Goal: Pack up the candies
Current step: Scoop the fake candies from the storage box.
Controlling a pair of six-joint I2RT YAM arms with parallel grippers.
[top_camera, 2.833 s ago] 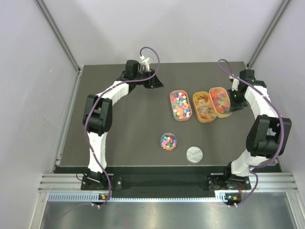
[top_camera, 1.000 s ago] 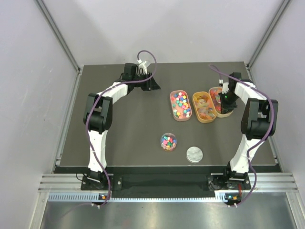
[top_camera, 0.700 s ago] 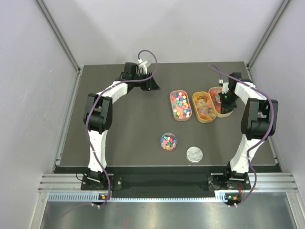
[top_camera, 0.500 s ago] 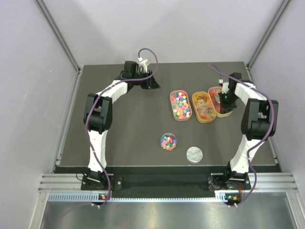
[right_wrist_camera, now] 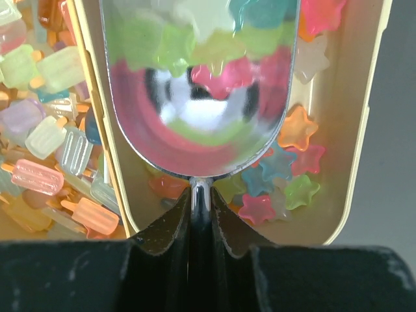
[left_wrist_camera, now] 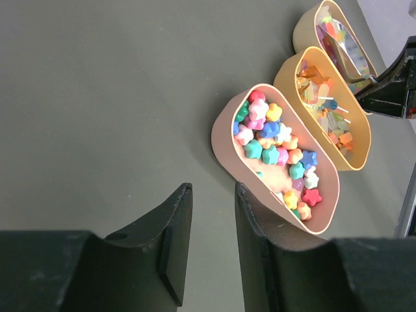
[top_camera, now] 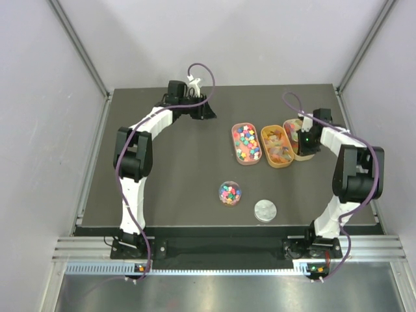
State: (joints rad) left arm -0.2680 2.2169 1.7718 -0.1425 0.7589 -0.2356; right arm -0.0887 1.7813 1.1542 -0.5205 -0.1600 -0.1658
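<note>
Dark tabletop [top_camera: 175, 169] carries pink, orange and cream trays [top_camera: 276, 144] of candies [left_wrist_camera: 276, 153] upper right, well inside the edges. Both wrist views show me the right gripper [right_wrist_camera: 200, 195] clamped on a metal scoop [right_wrist_camera: 198, 84] over the rightmost tray's stars. Left gripper [left_wrist_camera: 211, 240], upper left overhead, stands narrowly parted, empty. Candy-filled jar [top_camera: 229, 192] and lid [top_camera: 264, 209] sit lower centre.

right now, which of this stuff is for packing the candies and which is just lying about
For the job:
candies
trays
jar
lid
scoop, held by the right gripper

Lying about:
no stray things; only the left gripper, open and empty
</note>
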